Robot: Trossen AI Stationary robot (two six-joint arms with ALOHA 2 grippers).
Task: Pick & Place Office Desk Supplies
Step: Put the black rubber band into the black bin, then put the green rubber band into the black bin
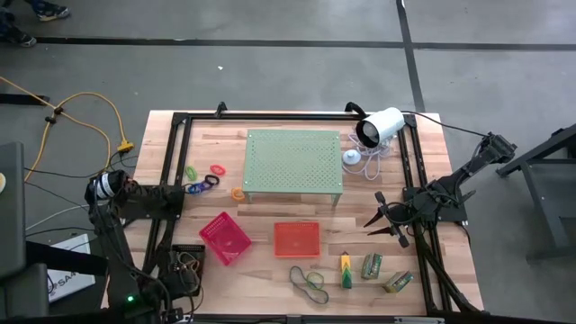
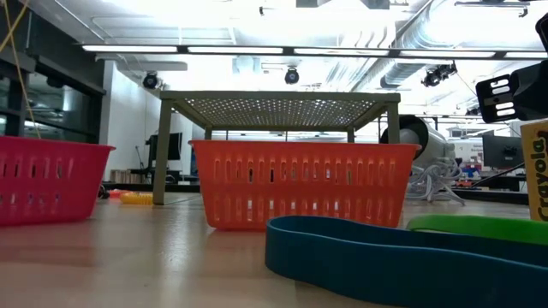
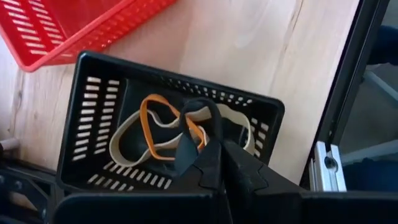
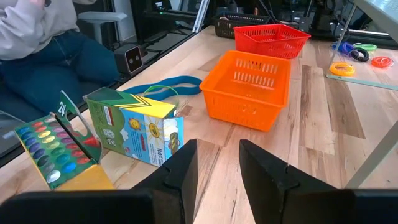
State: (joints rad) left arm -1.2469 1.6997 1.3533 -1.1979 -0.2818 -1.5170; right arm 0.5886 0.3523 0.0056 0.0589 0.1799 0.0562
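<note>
My left gripper [image 3: 217,163] is over the black tray [image 3: 93,134] at the table's near-left corner, shut on a dark rubber band [image 3: 200,111]. A tan band [image 3: 124,142] and an orange band [image 3: 149,127] lie on that tray's floor. My right gripper [image 4: 217,163] is open and holds nothing. It hovers near the right edge [image 1: 382,220], beyond the green-labelled packs [image 4: 134,124]. On the near part of the table lie blue and green bands [image 1: 308,279], a yellow-green Crayola box and two packs [image 1: 371,265]. Coloured rings [image 1: 205,180] lie left of the stand. My left gripper pinches the dark rubber band between its two shut fingers [image 3: 211,158], coming from above into the black tray. The band's free loop [image 3: 205,106] sticks out past the fingertips over the tan and orange bands. Whether the loop touches the tray floor does not show.
A pink tray [image 1: 225,238] and an orange tray [image 1: 297,238] sit at mid-table in front of the pale green perforated stand [image 1: 293,162]. A white camera [image 1: 378,126] with cable stands at the far right. A black frame [image 1: 175,162] borders the table. A seated person [image 4: 43,37] is beyond the edge.
</note>
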